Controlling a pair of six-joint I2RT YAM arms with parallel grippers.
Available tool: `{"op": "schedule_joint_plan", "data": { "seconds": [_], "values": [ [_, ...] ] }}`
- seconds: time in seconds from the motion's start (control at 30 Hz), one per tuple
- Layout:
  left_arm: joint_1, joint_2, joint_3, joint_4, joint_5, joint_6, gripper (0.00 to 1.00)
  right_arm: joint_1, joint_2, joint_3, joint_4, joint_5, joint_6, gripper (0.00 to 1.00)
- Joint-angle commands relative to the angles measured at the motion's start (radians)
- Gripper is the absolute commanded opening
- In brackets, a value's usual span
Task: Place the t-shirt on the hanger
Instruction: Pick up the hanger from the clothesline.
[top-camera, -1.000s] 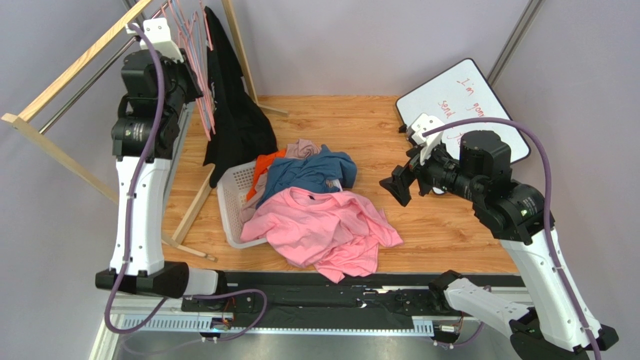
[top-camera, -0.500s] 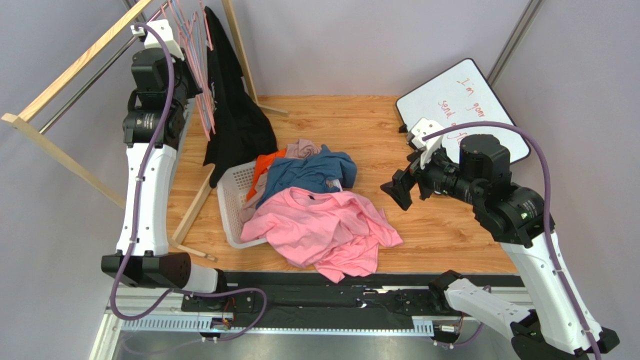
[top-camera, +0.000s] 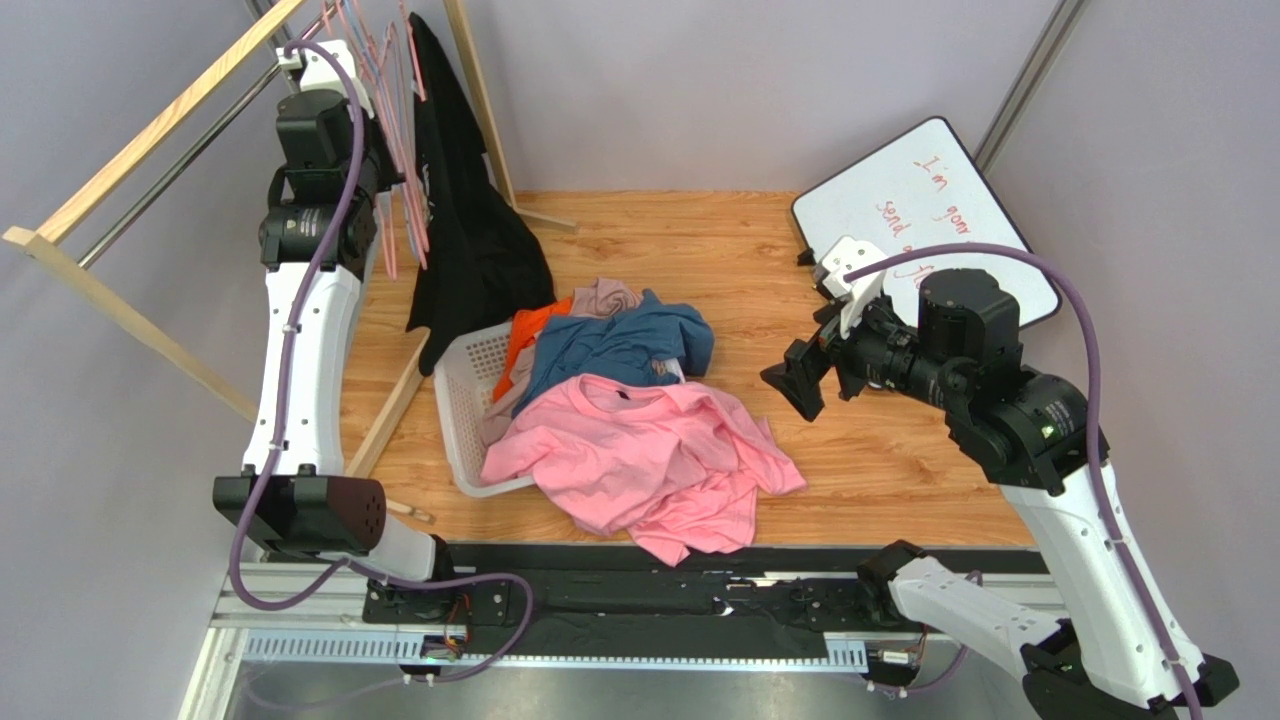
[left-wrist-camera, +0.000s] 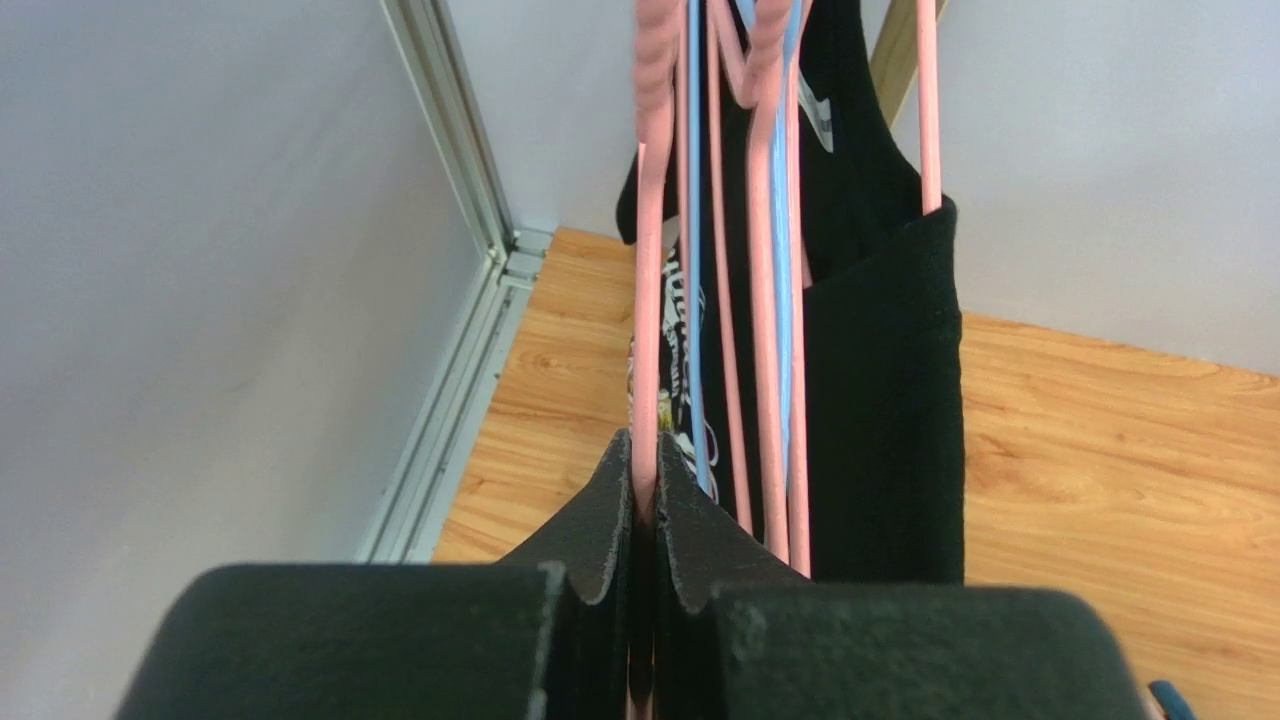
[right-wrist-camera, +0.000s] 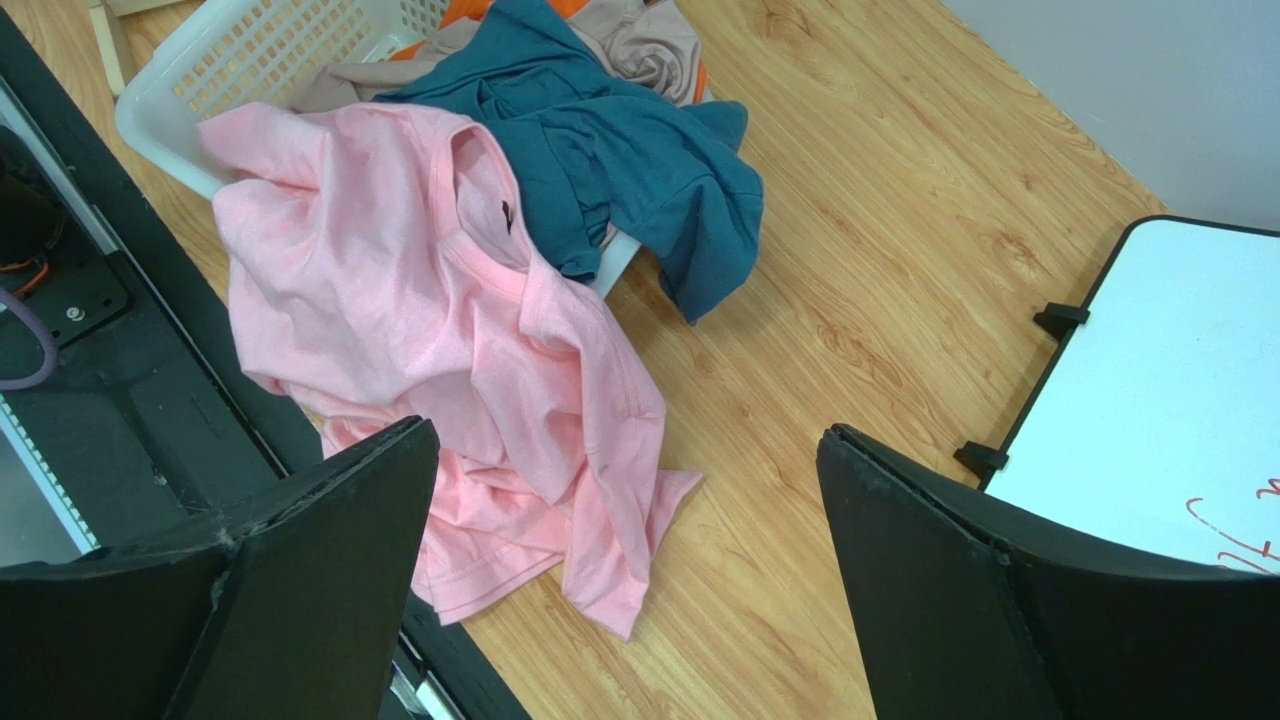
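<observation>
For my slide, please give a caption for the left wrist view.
Left end effector shut on a pink hanger that hangs beside a black garment.

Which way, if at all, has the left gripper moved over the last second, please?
Yes. The left gripper, shut on the hanger, has shifted farther back and slightly right, toward the hanging black garment.

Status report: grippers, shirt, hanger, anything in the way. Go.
Left gripper shut on the pink hanger, at the rack among other hangers. Right gripper open, clear of the t-shirt. It lies crumpled over the basket rim; blue shirt against its collar.
</observation>
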Motion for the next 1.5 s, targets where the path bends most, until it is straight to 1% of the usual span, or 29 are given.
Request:
{"op": "schedule_joint_plan", "data": {
  "seconds": [0.0, 0.1, 0.23, 0.37, 0.4, 0.53, 0.57, 0.77, 0.87, 1.0, 1.07, 1.1, 1.2, 1.23, 1.27, 1.3, 1.33, 1.37, 1.4, 1.43, 1.47],
  "values": [
    [0.005, -0.050, 0.064, 0.073, -0.060, 0.042, 0.00, -0.001, -0.012, -0.003, 0.019, 0.004, -0.003, 1.00],
    [0.005, -0.085, 0.062, 0.114, -0.118, 0.078, 0.00, -0.001, -0.012, -0.004, 0.019, 0.000, -0.005, 1.00],
    [0.005, -0.152, 0.032, 0.183, -0.135, 0.112, 0.00, -0.001, -0.005, -0.009, 0.028, -0.010, -0.005, 1.00],
    [0.005, -0.192, 0.006, 0.170, -0.147, 0.117, 0.00, 0.001, 0.000, -0.006, 0.036, -0.020, -0.002, 1.00],
    [0.005, -0.203, -0.020, 0.168, -0.149, 0.146, 0.00, 0.001, 0.002, -0.003, 0.036, -0.022, -0.002, 1.00],
    [0.005, -0.280, -0.114, 0.171, -0.149, 0.187, 0.00, -0.001, 0.005, 0.007, 0.038, -0.027, -0.003, 1.00],
    [0.005, -0.295, -0.157, 0.177, -0.141, 0.197, 0.00, 0.001, 0.009, 0.008, 0.036, -0.028, -0.005, 1.00],
    [0.006, -0.441, -0.318, 0.266, -0.089, 0.266, 0.00, 0.001, 0.022, 0.030, 0.044, -0.045, 0.003, 0.99],
    [0.005, -0.482, -0.335, 0.240, -0.072, 0.264, 0.00, 0.001, 0.032, 0.039, 0.050, -0.062, 0.015, 0.99],
    [0.005, -0.550, -0.359, 0.164, -0.032, 0.232, 0.00, -0.002, 0.063, 0.066, 0.064, -0.114, 0.056, 0.99],
    [0.005, -0.582, -0.376, 0.141, 0.001, 0.208, 0.00, -0.002, 0.087, 0.085, 0.084, -0.145, 0.095, 0.99],
    [0.005, -0.612, -0.378, 0.101, 0.014, 0.197, 0.00, 0.001, 0.097, 0.102, 0.093, -0.154, 0.114, 0.99],
    [0.006, -0.686, -0.398, 0.020, 0.105, 0.155, 0.00, 0.001, 0.123, 0.111, 0.178, -0.194, 0.213, 0.99],
    [0.005, -0.706, -0.410, 0.001, 0.163, 0.145, 0.00, 0.001, 0.120, 0.097, 0.265, -0.204, 0.295, 0.99],
    [0.005, -0.749, -0.418, -0.032, 0.188, 0.125, 0.00, 0.001, 0.117, 0.079, 0.324, -0.227, 0.341, 0.99],
    [0.005, -0.771, -0.425, -0.049, 0.216, 0.123, 0.00, 0.003, 0.112, 0.035, 0.461, -0.240, 0.387, 0.98],
    [0.005, -0.791, -0.444, -0.065, 0.286, 0.099, 0.00, 0.004, 0.112, 0.007, 0.540, -0.247, 0.512, 0.97],
    [0.005, -0.836, -0.453, -0.095, 0.316, 0.068, 0.00, 0.013, 0.117, -0.012, 0.617, -0.228, 0.580, 0.97],
    [0.005, -0.858, -0.465, -0.105, 0.339, 0.054, 0.00, 0.022, 0.127, -0.025, 0.750, -0.209, 0.661, 0.96],
    [0.006, -0.881, -0.487, -0.112, 0.371, 0.043, 0.00, 0.038, 0.144, -0.036, 0.809, -0.192, 0.723, 0.95],
    [0.005, -0.922, -0.497, -0.120, 0.383, 0.034, 0.00, 0.089, 0.187, -0.029, 0.852, -0.141, 0.812, 0.94]
  ]
}}
